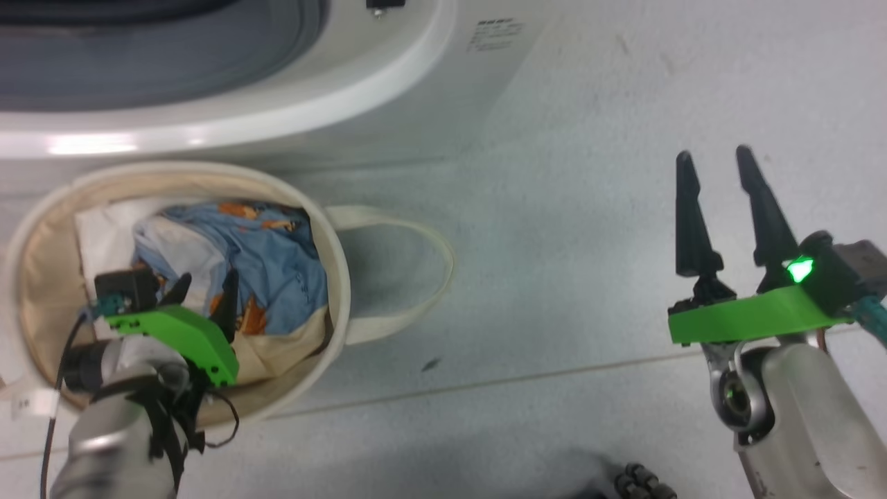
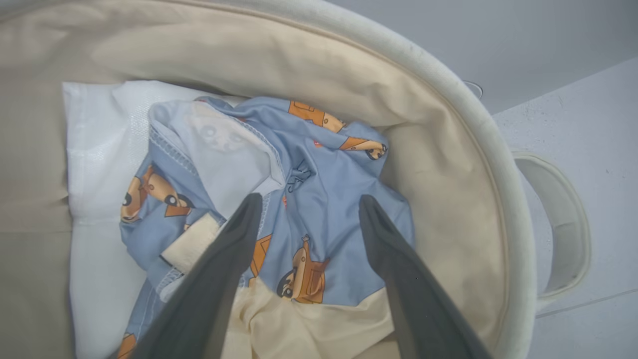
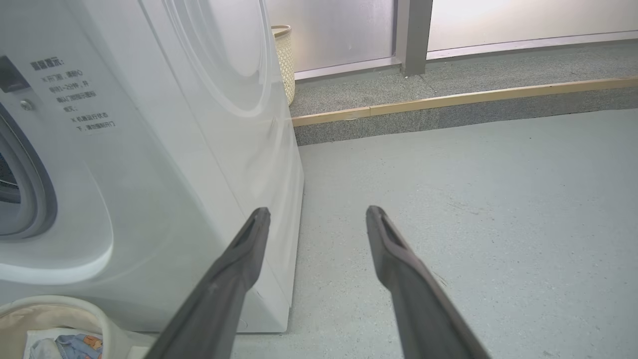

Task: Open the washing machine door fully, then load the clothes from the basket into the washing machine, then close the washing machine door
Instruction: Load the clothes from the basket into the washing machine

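The cream basket (image 1: 342,277) stands on the floor right in front of the white washing machine (image 1: 277,118), whose grey gasket opening shows at the top left. The blue clothes (image 1: 277,256) with orange animals lie crumpled inside the basket. My left gripper (image 1: 208,281) reaches into it, open, fingertips just above the fabric. In the left wrist view the clothes (image 2: 329,164) lie between and beyond my left gripper (image 2: 310,199), inside the basket (image 2: 493,144). My right gripper (image 1: 714,154) hangs open over bare floor to the right, holding nothing. The washing machine door is out of view.
A plain white cloth (image 2: 94,149) lies under the clothes at the basket's left. One strap handle (image 1: 443,270) loops out to the right on the floor. In the right wrist view, a pale wicker bin (image 3: 284,55) and a raised step (image 3: 448,99) lie beyond the washer.
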You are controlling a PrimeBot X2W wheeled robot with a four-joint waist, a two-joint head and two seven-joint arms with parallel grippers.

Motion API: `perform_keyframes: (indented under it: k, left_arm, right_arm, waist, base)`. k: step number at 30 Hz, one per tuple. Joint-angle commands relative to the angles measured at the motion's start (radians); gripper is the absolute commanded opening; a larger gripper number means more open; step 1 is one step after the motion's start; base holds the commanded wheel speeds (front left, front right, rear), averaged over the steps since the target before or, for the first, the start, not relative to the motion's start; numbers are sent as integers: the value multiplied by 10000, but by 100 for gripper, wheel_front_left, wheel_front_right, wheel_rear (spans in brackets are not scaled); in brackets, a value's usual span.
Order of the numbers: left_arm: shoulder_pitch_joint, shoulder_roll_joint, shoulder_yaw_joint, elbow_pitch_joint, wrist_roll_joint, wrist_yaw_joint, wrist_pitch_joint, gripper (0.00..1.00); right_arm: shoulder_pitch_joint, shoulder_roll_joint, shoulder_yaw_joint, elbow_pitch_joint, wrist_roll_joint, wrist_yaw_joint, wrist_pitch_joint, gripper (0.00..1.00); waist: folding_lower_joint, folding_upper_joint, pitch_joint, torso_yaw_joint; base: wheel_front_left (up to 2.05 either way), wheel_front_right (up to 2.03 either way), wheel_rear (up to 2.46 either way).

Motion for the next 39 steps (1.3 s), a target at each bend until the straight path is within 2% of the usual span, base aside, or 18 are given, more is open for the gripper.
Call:
perform_keyframes:
  k: [1,7,15,21,28,29,30,31,39]
  left_arm:
    - [9,414,204,15,-61,-54,31,100]
    - [-632,510,63,138,-21,88,307,100]
    - [-1361,619,-203,194,138,487,857,100]
    - [-1652,570,-348,207,140,478,1139,100]
    - [-1643,548,-241,211,-158,389,1464,100]
    - [-1688,542,-258,211,-164,357,1326,87]
    - [-1704,524,-263,211,-186,321,1209,4]
    - [-1689,502,-293,211,-196,277,1179,0]
    - [-1685,419,-439,212,-305,73,729,0]
  right_arm:
    - [8,-101,93,-386,-114,6,-103,100]
    - [-25,-124,-139,-870,-334,6,46,100]
    - [60,-135,-544,-1653,-587,6,326,100]
    - [145,-38,-871,-2398,-1094,6,766,100]
    - [463,393,-1135,-3350,-1939,6,1545,100]
    - [507,440,-1154,-3418,-1976,6,1596,100]
    - [539,478,-1157,-3464,-1998,6,1626,100]
    - [560,506,-1148,-3487,-2011,6,1649,100]
    - [514,567,-1106,-3420,-1986,6,1625,100]
  waist:
    - [-2,0,554,35]
    - [-2,0,1366,154]
    - [-2,0,2420,176]
    - [-2,0,2865,587]
    - [-2,0,2908,1036]
    - [-2,0,2903,1048]
    - [-2,0,2889,1058]
    - [-2,0,2865,1064]
    - [-2,0,2626,1105]
  base:
    - [0,0,0]
    - [0,0,0]
    - [1,1,1]
    - [18,18,18]
    - [12,12,12]
    - [0,0,0]
    - [0,0,0]
    - [0,0,0]
    - [0,0,0]
